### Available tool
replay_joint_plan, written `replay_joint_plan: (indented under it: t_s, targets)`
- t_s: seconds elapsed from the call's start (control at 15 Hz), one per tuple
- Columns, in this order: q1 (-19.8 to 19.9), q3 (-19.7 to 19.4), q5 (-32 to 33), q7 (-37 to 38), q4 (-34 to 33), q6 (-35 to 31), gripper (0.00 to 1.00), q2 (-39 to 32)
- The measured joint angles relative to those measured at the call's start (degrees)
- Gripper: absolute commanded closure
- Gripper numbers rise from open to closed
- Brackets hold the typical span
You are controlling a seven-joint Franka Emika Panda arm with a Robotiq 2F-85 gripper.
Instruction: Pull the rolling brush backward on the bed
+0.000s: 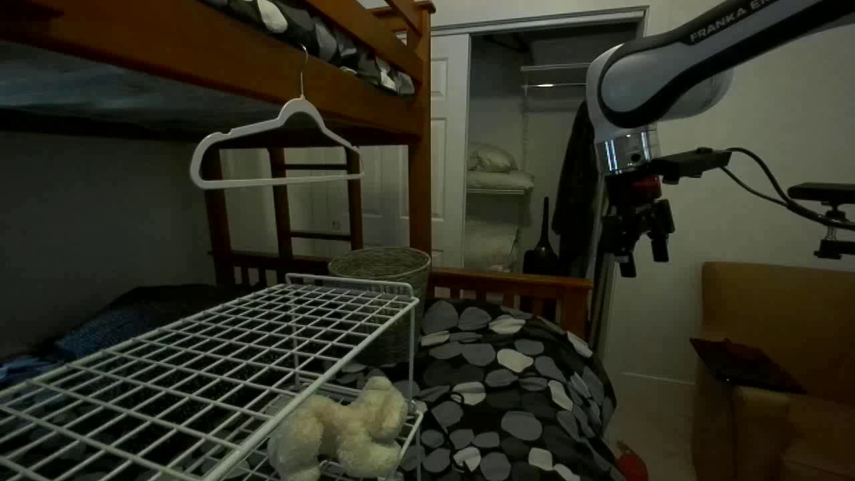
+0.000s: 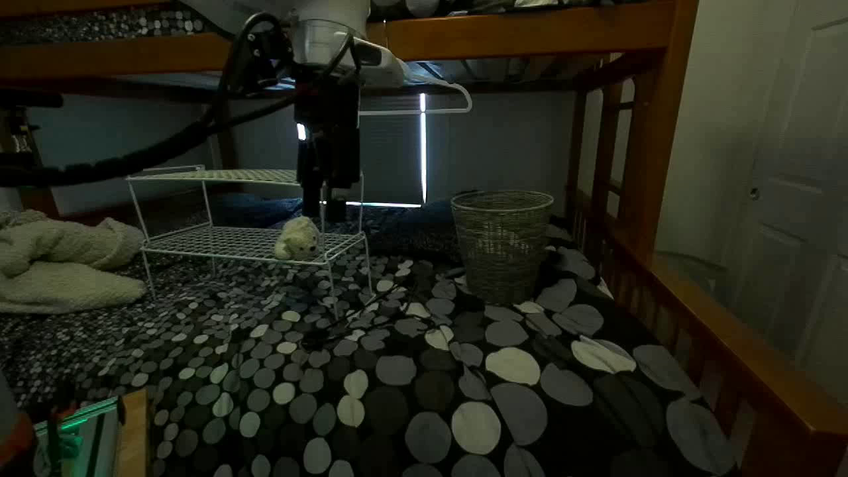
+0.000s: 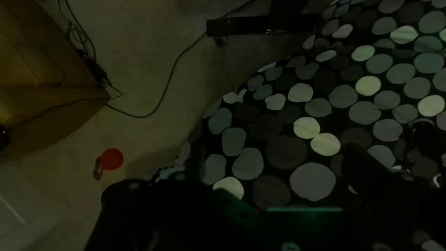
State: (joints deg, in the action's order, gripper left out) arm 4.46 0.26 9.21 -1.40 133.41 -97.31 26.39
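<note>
The bed [image 1: 514, 401] has a black cover with grey and white oval spots, and it shows in both exterior views [image 2: 430, 391] and the wrist view [image 3: 364, 113]. A thin dark object [image 2: 324, 336] with a long narrow part lies on the cover in an exterior view; it may be the rolling brush, but it is too dark to be sure. A dark object with a shiny rim [image 3: 427, 139] at the wrist view's right edge may be the same. My gripper [image 1: 643, 259] is high above the bed's side, pointing down, open and empty, also seen in the wrist view [image 3: 273, 153].
A white wire rack [image 2: 225, 246] holds a small teddy bear [image 2: 298, 240]. A woven basket [image 2: 501, 245] stands by the wooden end rail [image 2: 748, 358]. A white hanger [image 1: 277, 180] hangs from the upper bunk [image 1: 374, 110]. A red ball [image 3: 112, 159] lies on the floor.
</note>
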Motion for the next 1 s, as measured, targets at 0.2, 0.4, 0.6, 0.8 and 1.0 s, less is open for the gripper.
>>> replay_joint_plan:
  t_s: [0.2,0.4,0.6,0.8,1.0]
  targets:
    - [0.00,0.00,0.00,0.00,0.00,0.00,0.00,0.00]
    - [0.00,0.00,0.00,0.00,0.00,0.00,0.00,0.00]
    - [-0.10,-0.02,0.00,0.02,-0.01,-0.42,0.00,-0.05]
    - [-0.77,0.15,-0.36,1.02,-1.18,-4.17,0.00,-1.90]
    - [-2.44,1.57,-0.77,2.63,-4.68,-7.13,0.00,-6.67]
